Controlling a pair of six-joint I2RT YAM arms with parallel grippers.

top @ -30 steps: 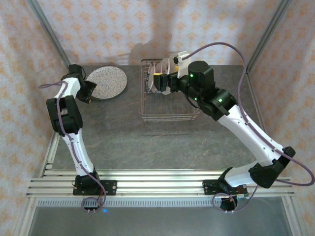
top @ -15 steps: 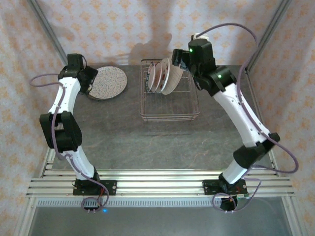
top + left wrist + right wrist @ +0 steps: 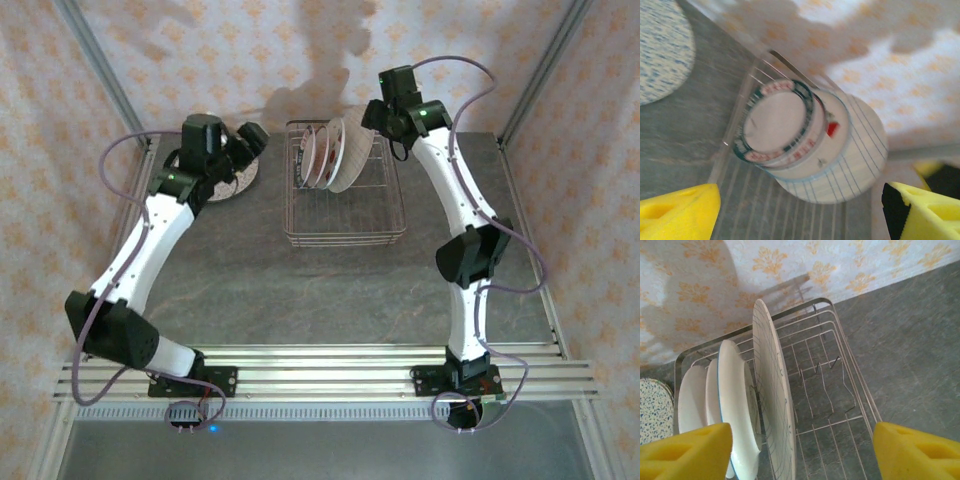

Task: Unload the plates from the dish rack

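My right gripper (image 3: 802, 452), jaws apart, hovers above the plaid plate (image 3: 771, 390) standing in the dish rack (image 3: 345, 215) beside seemingly 3 others. Next I must descend and pinch its rim. My left gripper (image 3: 800, 210) hangs spread wide.

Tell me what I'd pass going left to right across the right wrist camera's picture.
speckled plate → white plate → blue-rimmed plate → large grid-lined plate → empty part of the dish rack

Grey marbled tabletop (image 3: 330, 290), orange-patterned wall (image 3: 250, 50), aluminium rails (image 3: 320, 365) at near edge
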